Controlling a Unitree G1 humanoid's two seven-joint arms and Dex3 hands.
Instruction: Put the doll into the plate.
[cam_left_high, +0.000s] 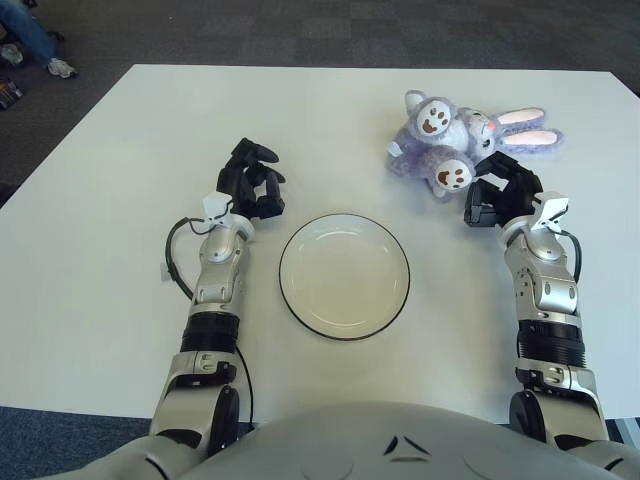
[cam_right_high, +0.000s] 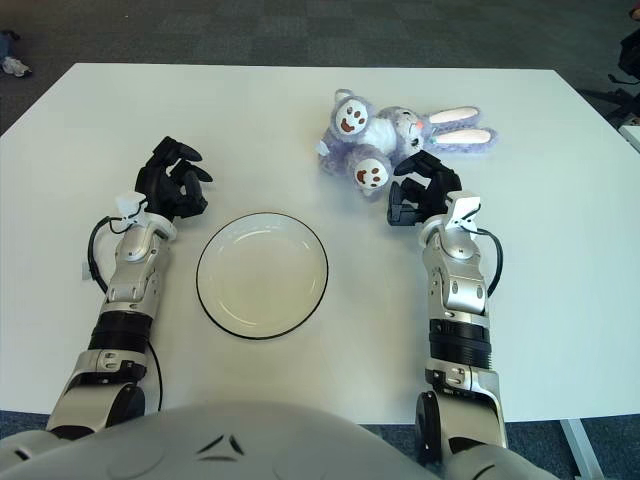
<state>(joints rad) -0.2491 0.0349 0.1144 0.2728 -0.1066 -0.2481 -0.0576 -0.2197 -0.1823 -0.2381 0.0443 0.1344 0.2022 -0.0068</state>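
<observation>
A purple plush bunny doll lies on the white table at the far right, its pink-lined ears pointing right and its feet toward me. My right hand sits just below and right of the doll, fingers spread close to its foot, holding nothing. An empty white plate with a dark rim stands in the middle near me. My left hand shows left of the plate, fingers loosely curled and holding nothing.
The white table stretches wide around the plate, with dark carpet beyond its far edge. A person's shoe and leg show at the far left corner on the floor.
</observation>
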